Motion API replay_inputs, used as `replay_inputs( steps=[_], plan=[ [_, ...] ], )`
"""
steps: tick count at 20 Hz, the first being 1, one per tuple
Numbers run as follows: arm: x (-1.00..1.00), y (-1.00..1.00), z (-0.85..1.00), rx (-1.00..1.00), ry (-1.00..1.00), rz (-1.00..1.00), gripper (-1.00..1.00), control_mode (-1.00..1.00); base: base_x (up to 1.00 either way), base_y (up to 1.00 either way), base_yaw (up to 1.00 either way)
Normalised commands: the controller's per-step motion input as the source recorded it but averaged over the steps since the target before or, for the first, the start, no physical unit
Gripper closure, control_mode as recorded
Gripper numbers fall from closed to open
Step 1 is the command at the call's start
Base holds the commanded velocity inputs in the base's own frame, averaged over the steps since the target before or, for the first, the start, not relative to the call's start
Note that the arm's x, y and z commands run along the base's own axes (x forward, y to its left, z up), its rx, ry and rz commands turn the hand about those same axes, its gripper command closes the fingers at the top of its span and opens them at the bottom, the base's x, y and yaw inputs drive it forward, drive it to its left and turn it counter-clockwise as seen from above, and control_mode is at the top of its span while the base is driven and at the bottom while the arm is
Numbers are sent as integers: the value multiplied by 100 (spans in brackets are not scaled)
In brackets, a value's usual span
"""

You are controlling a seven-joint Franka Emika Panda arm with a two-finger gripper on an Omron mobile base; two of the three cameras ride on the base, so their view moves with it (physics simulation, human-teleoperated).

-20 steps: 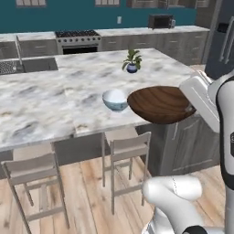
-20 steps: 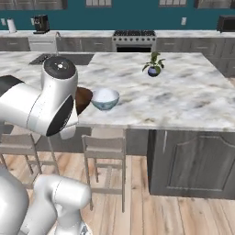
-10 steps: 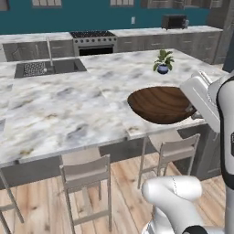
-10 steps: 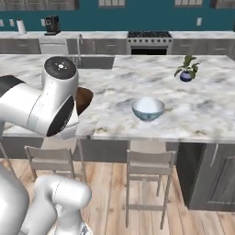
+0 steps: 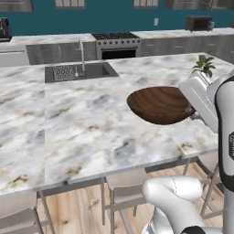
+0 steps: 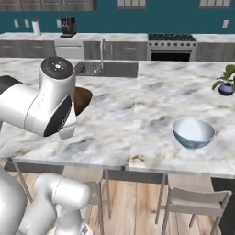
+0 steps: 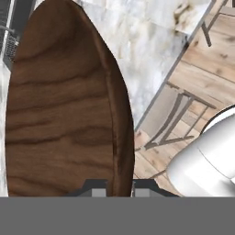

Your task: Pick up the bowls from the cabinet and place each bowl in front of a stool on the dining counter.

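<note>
Pinched tight on the rim of the wooden bowl (image 7: 59,114), my pincer (image 7: 120,186) has a fingertip (image 7: 97,187) on each side of the thin edge. That bowl is wide, shallow, dark brown with flowing grain, and hangs above the veined white-grey marble surface (image 5: 82,132). Off to my right on the same slab sits the deeper white bowl (image 6: 193,132), glossy, near a stool (image 6: 195,199).

Teal back wall (image 6: 137,16) over grey cabinets (image 6: 27,48) and a steel range (image 6: 170,46) — pale wood-plank floor (image 6: 133,206), grey-seated stools (image 6: 195,199).
</note>
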Motion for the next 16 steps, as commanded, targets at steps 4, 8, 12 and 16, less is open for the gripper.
replay_inputs(
  steps=[4,8,12,16],
  plan=[
    [0,0,0,0,0,0,100,100,57,16,17],
    [25,-1,-4,0,0,1,100,-100,54,0,4],
    [100,-2,-27,0,2,0,100,-100,0,0,0],
    [100,-4,-53,0,3,0,100,-100,0,0,0]
  ],
)
